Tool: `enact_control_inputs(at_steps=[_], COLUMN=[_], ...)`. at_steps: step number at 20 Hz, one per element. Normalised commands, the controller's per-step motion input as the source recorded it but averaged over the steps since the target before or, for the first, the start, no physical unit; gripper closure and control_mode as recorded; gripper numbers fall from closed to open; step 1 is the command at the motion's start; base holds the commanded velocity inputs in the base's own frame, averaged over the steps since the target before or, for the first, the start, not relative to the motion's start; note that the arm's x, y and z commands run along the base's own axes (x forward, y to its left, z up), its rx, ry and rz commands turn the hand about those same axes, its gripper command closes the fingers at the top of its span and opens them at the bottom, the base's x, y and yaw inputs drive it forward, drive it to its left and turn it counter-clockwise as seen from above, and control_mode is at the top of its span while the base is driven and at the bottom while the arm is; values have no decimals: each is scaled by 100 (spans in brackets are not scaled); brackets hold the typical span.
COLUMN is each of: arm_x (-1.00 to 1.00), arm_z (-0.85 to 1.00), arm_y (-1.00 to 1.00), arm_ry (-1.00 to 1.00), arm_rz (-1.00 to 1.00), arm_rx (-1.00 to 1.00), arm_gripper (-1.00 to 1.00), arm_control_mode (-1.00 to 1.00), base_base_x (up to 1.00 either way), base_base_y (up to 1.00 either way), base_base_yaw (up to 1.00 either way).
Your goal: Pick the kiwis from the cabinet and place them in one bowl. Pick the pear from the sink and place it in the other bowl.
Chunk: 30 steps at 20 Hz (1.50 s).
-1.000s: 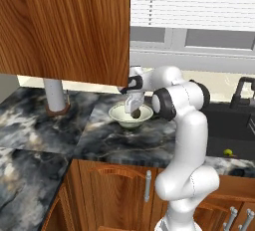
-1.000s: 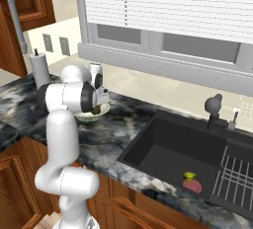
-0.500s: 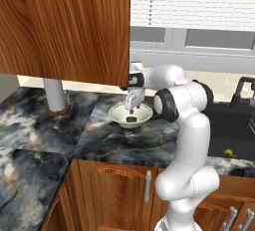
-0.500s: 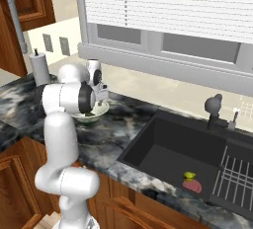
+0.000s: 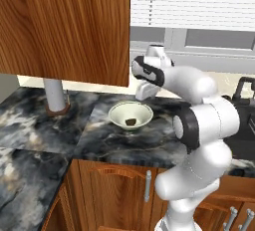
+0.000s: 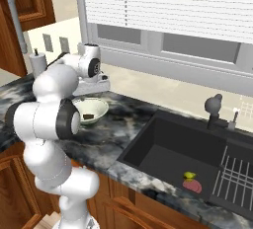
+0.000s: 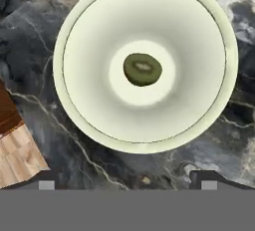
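A round shallow off-white bowl [image 5: 131, 114] with a faint green tint sits on the dark marbled stone counter [image 5: 60, 125], and one small oval olive-brown kiwi [image 7: 142, 69] lies in the middle of its floor. In the hand view the kiwi rests just above centre, apart from the bowl's wall on every side.

The white arm's two-finger gripper [image 5: 144, 93] hangs above the bowl, toward its 2 o'clock side in the left base view. Its two dark fingertips [image 7: 47, 182] stand wide apart at 7 and 5 o'clock of the hand view, with nothing between them; the hand is spread and holds nothing.

The reddish-brown grained wood wall cabinet [image 5: 64, 26] fills the upper left of the left base view, at 10 o'clock from the bowl. A pale cylindrical post [image 5: 54, 94] stands on the counter at 9 o'clock from the bowl.

In the right base view the wide black rectangular sink [image 6: 197, 161] lies well apart from the bowl, at 4 o'clock from it. The small yellow-green pear [image 6: 189, 175] sits on the sink floor, touching a flat reddish-pink thing [image 6: 192, 185], just beside the grey wire rack [image 6: 237, 176]. A black faucet [image 6: 214, 108] rises at the sink's far rim.
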Motion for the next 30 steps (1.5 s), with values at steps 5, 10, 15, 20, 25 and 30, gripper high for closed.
enact_control_inputs(at_steps=[5,10,15,20,25,30], arm_x=[-100,-100,-100,-100,-77,-51], arm_z=[81,70,40,31,29,44], arm_y=[-26,-4,-1,-19,-48,-24], arm_ry=[-7,-4,-10,-14,-10,-3], arm_rz=[-37,-41,-40,-25,-5,2], arm_rx=[5,4,0,-1,-3,0], arm_gripper=[-100,-100,-100,-100,-100,-100], arm_control_mode=[-100,-100,-100,-100,-100,-100], base_base_x=[0,0,0,0,0,0], base_base_y=[0,0,0,0,0,0], base_base_yaw=[0,0,0,0,0,0])
